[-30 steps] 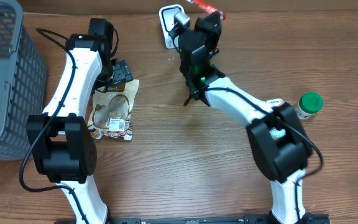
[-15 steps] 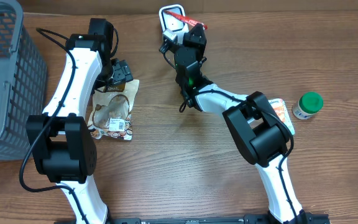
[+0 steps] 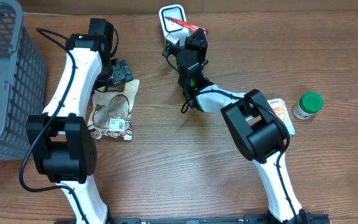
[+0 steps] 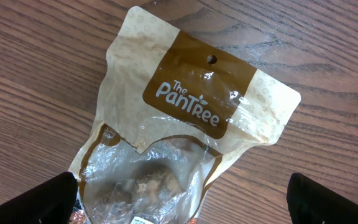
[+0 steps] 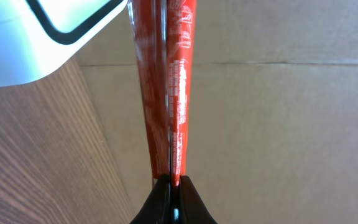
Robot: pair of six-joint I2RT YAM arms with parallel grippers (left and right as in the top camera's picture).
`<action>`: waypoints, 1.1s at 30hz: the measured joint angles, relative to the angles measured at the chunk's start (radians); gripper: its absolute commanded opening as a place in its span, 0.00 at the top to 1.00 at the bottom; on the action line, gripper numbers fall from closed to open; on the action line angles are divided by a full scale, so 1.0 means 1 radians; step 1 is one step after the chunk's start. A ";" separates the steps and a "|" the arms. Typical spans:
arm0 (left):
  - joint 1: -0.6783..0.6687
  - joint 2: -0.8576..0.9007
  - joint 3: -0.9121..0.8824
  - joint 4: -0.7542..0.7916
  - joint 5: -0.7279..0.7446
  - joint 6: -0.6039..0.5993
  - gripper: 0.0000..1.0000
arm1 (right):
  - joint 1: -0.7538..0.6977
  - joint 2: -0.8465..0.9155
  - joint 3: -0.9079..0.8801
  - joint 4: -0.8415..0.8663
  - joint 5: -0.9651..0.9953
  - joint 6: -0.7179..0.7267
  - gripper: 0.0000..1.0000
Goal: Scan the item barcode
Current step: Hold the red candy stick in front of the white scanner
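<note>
A thin red packet (image 3: 189, 25) is pinched edge-on in my right gripper (image 3: 191, 38), which is shut on it at the table's back edge. The packet's free end reaches across the face of the white barcode scanner (image 3: 170, 14). In the right wrist view the red packet (image 5: 166, 93) rises straight up from the closed jaws of the right gripper (image 5: 174, 185), with the scanner (image 5: 36, 43) at the upper left. My left gripper (image 4: 182, 202) is open above a tan "The PanTree" snack bag (image 4: 191, 112) that lies flat on the table (image 3: 114, 111).
A grey mesh basket (image 3: 5, 81) fills the left edge. A green-capped bottle (image 3: 307, 104) and an orange packet (image 3: 279, 112) lie at the right, beside the right arm's elbow. A cardboard wall (image 5: 278, 124) stands behind the table.
My right gripper has swung the red packet left and down, from beside the scanner to across its face. The left arm and the snack bag have not moved.
</note>
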State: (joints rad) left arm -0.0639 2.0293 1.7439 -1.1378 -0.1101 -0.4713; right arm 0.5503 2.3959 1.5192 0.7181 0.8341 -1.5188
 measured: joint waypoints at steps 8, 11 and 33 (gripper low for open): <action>0.000 0.000 0.000 0.000 0.000 0.000 0.01 | 0.000 0.002 0.000 -0.052 0.000 0.036 0.97; 0.000 0.000 0.000 0.000 0.000 0.000 0.00 | 0.000 0.002 0.001 -0.110 -0.002 0.052 0.97; 0.000 0.000 0.000 0.000 0.000 0.000 0.00 | 0.000 0.003 0.001 -0.197 0.011 0.129 0.97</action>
State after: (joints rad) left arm -0.0639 2.0293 1.7439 -1.1378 -0.1097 -0.4713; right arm 0.5503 2.3989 1.5204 0.5213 0.8452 -1.3899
